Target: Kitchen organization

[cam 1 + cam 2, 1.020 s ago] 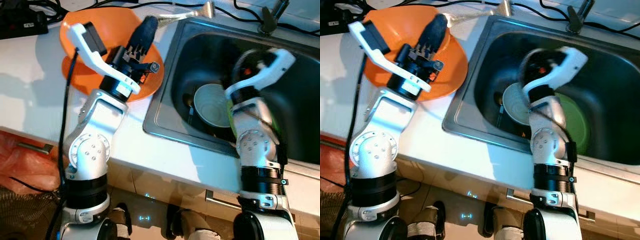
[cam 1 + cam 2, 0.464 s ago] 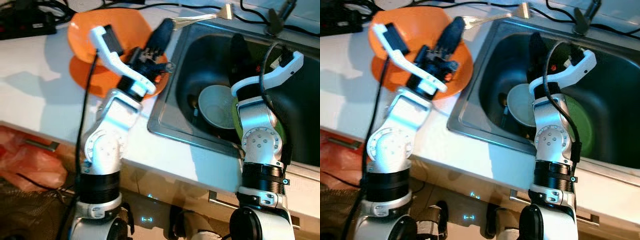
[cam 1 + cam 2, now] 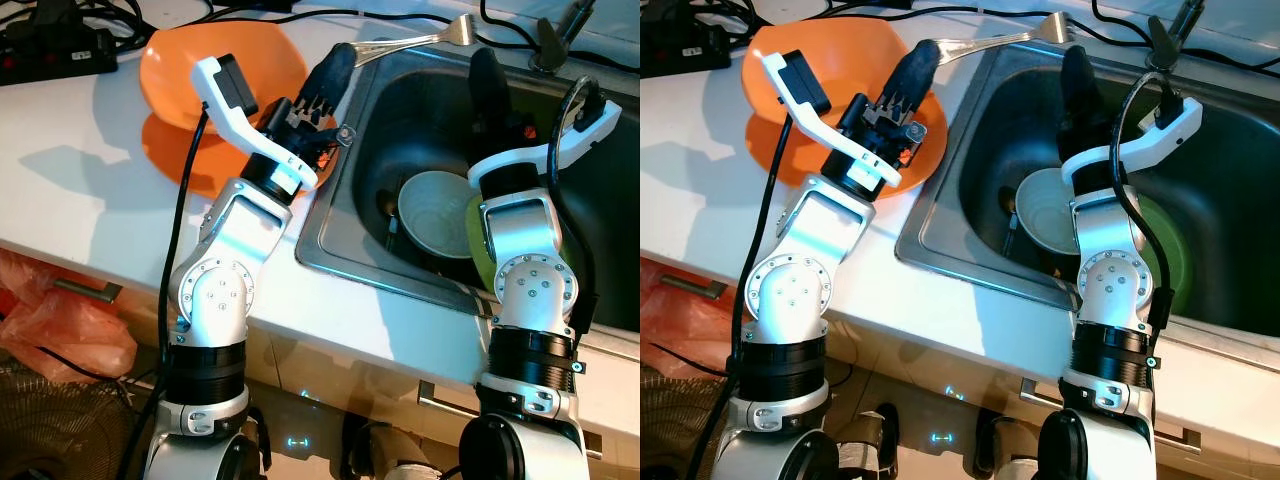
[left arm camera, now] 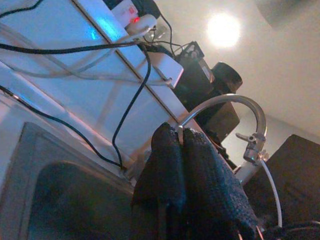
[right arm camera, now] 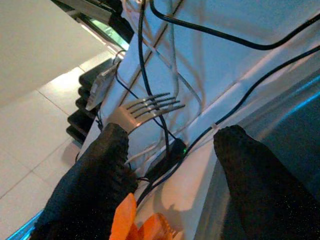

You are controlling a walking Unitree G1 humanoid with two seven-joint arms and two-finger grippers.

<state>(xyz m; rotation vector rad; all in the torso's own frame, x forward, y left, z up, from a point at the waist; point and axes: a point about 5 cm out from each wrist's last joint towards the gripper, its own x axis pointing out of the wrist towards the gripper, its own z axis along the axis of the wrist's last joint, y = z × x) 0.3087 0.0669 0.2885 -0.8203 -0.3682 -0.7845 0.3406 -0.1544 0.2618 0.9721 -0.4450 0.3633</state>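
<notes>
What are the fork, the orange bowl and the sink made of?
The fork, held in the left gripper, looks like shiny silver metal. The orange bowl is probably plastic: bright, even colour with a soft sheen. The sink looks like brushed steel, grey with dull reflections along its rim.

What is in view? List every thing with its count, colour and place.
Counter: one, white, around the sink.
Sink: one, steel, right of centre.
Dishes: apparently two, orange, stacked on the counter left of the sink.
Bowl: one, pale, in the sink.
Plate: one, green, right of the bowl.
Fork: one, silver, held over the sink's back edge.
Cables: several, black, along the counter's back.
Bag: one, reddish, below the counter.
Left pincer: shut on the fork's handle.
Right pincer: open, over the sink.
</notes>
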